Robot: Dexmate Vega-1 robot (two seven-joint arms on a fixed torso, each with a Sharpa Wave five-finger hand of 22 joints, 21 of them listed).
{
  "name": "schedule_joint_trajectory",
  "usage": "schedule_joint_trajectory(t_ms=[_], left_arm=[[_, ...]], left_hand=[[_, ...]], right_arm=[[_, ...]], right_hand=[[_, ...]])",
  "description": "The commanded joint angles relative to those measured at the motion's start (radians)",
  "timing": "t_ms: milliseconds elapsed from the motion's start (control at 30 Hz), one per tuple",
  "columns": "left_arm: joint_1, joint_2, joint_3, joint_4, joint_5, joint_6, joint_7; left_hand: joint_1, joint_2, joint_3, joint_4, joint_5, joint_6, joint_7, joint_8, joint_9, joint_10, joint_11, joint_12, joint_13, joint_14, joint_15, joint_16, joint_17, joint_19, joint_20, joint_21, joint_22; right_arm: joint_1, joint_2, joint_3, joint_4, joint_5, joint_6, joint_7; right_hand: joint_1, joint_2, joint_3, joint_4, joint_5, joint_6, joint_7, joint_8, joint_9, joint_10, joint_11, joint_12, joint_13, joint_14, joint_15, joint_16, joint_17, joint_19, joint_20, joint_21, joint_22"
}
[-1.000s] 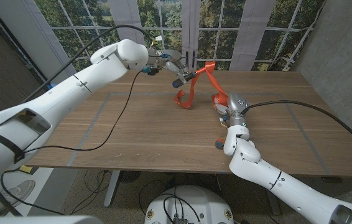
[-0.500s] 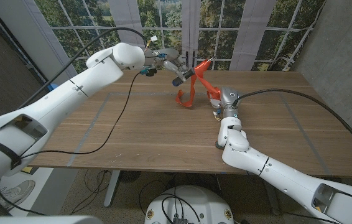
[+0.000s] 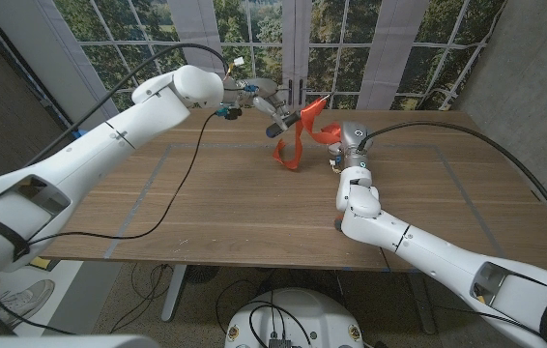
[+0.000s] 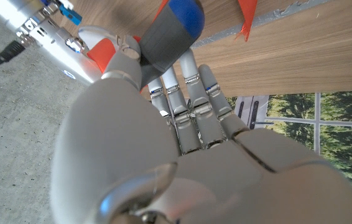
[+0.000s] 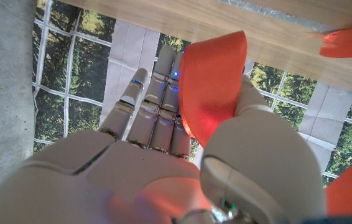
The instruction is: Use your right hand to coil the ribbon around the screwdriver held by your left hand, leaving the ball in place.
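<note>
Ribbon (image 3: 291,147), bright orange and wide, hangs over the far middle of the counter (image 3: 206,208): one stretch drops from the screwdriver (image 3: 287,121) in a loose fold whose lower end touches the wood, another runs across to the right robot hand (image 3: 343,140). In the right wrist view the band (image 5: 212,87) is smooth and faintly glossy, curved over the thumb and pinched against the fingers (image 5: 157,106), so that hand has hold of it.

The left robot hand (image 3: 259,98) is raised above the counter's far edge, wrapped around the screwdriver, whose handle is dark grey with a blue band (the left wrist view shows the handle (image 4: 166,37) clamped between thumb and curled fingers (image 4: 191,106)). The tool points toward the robot's right, with the ribbon draped over it near the tip; how many turns lie around the shaft I cannot tell.

A small dark thing lies on the counter just beside the right forearm, too hidden to identify.

The counter is warm brown wood with pale seams along its length. Behind it stand tall gridded windows (image 3: 254,34) looking onto green trees, with grey concrete walls (image 3: 534,87) at the sides.
</note>
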State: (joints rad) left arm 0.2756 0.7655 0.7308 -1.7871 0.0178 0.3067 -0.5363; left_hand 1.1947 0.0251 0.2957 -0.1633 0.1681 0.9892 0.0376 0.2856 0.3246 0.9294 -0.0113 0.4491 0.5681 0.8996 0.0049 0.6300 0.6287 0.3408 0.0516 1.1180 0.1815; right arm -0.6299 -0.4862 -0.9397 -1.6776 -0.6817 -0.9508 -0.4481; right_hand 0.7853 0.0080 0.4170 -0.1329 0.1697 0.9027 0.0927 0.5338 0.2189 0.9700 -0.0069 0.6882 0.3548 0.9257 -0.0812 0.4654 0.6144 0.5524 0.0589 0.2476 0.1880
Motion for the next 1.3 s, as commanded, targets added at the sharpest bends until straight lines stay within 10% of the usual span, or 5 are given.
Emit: schedule_joint_trajectory(t_ms=[33,1300], left_arm=[[-0.006,0.009,0.006,-0.001,-0.006,0.001,-0.028],[0.008,0.032,0.008,0.018,-0.031,-0.026,-0.083]], left_hand=[[0.106,0.113,0.016,0.008,0.008,0.077,0.007,-0.002,0.068,0.107,-0.096,0.007,0.164,0.128,-0.213,0.004,0.002,-0.002,-0.002,0.01,0.003],[0.108,0.112,0.016,0.007,0.007,0.082,0.006,-0.014,0.076,0.108,-0.092,-0.005,0.167,0.124,-0.212,0.004,0.004,-0.008,-0.001,0.015,0.002]], right_arm=[[0.055,0.015,-0.008,0.041,-0.01,0.029,-0.01],[0.148,0.051,-0.004,0.081,-0.08,0.141,-0.068]], right_hand=[[0.158,0.148,0.009,0.0,0.007,0.097,-0.056,0.18,0.052,0.005,0.0,0.006,0.005,0.042,-0.067,-0.005,0.001,0.001,-0.003,-0.003,0.002],[0.154,0.146,0.011,0.002,0.008,0.1,-0.058,0.184,0.049,0.006,0.0,0.006,0.002,0.045,-0.073,-0.014,0.006,0.001,-0.006,-0.004,0.002]])
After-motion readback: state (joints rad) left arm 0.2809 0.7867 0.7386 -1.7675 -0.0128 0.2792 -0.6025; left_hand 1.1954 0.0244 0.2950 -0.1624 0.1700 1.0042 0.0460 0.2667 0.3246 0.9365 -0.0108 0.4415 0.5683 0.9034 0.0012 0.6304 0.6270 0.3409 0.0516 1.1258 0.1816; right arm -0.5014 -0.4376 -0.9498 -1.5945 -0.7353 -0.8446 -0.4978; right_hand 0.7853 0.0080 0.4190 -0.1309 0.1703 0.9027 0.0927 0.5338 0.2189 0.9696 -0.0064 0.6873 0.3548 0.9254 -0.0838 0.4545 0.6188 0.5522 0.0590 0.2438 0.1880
